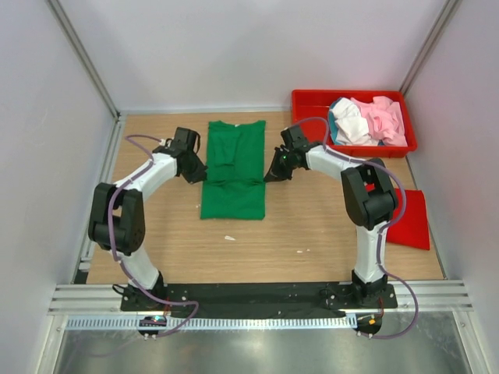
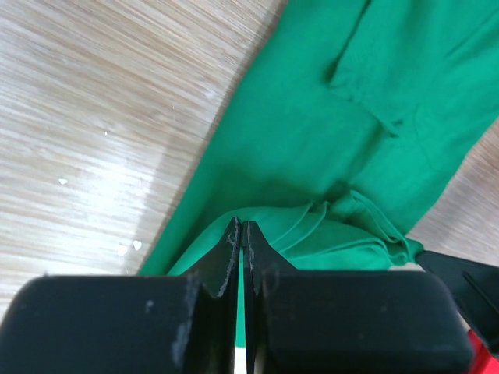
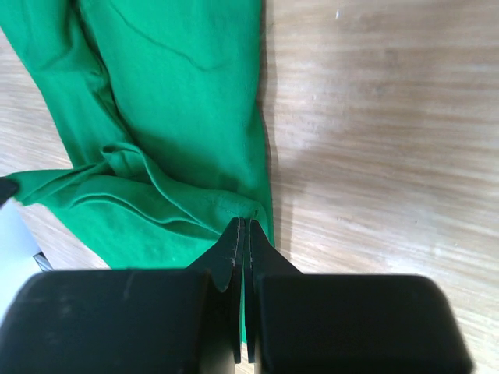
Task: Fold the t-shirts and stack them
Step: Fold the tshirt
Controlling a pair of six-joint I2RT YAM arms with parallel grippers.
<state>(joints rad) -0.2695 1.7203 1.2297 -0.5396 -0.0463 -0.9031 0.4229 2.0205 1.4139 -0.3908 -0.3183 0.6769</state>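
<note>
Item: green t-shirt, flat on the table, sleeves turned in, long axis running straight away from the arm bases, collar at the far end. Attending: left gripper at its left edge and right gripper at its right edge, both about mid-length and equally near, each with fingers pressed together on a pinch of edge cloth that puckers at the tips; the coming fold is judged to hinge across that mid-length line. Beyond the shirt's right side: red tray holding white and pink t-shirts farther off, a red t-shirt nearer.
</note>
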